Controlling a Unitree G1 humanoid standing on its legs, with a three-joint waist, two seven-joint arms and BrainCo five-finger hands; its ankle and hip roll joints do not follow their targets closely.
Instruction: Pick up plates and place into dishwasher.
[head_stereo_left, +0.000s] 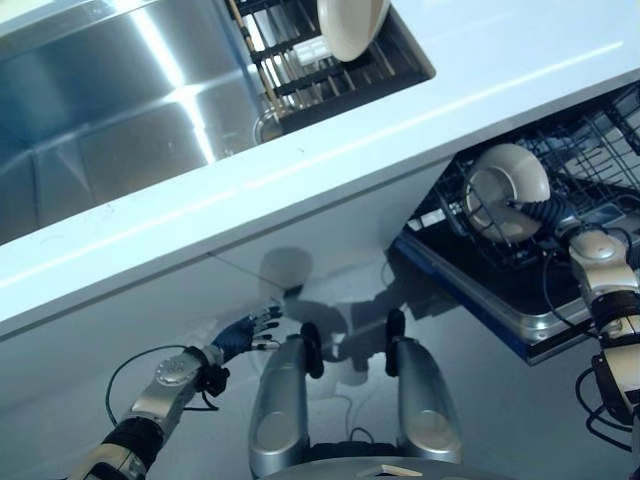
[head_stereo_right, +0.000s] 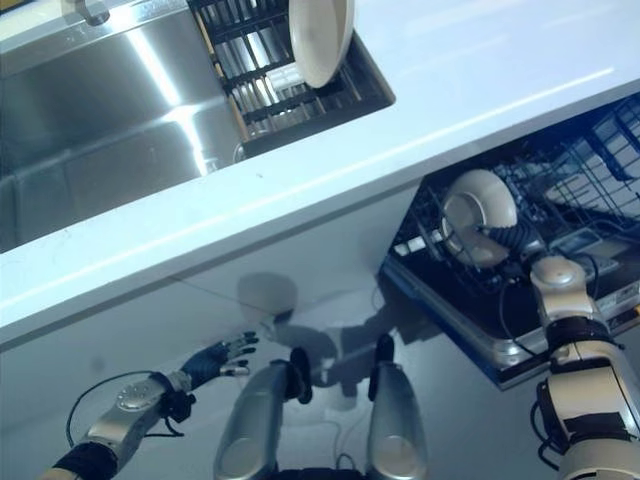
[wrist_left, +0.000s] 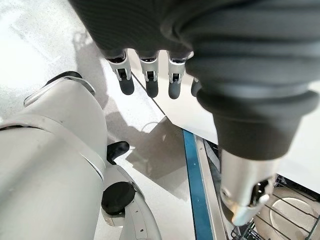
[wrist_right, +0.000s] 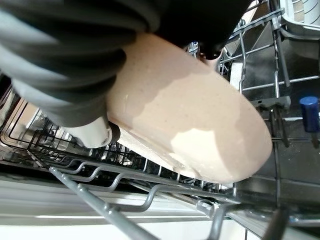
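Kitchen counter (head_stereo_left: 330, 150), open dishwasher rack (head_stereo_left: 600, 150) at right.
Right hand (head_stereo_left: 535, 215) gripping plate (head_stereo_left: 505, 185), lowering it upright between rack wires; left hand (head_stereo_left: 245, 335) idle, fingers straight.

Left arm (head_stereo_left: 165, 385) is showing silver-grey shells with a round disc joint near the wrist. Left hand (head_stereo_left: 245, 335) is wearing a dark ribbed cover (wrist_left: 240, 65) over its back and wrist. Fingers (wrist_left: 150, 80) are showing as silver segments ending in dark rounded tips, and the thumb is showing a silver barrel. Right arm (head_stereo_left: 605, 270) is showing silver-grey shells split by black bands. Right hand (head_stereo_left: 535, 215) is wearing the same dark ribbed cover.
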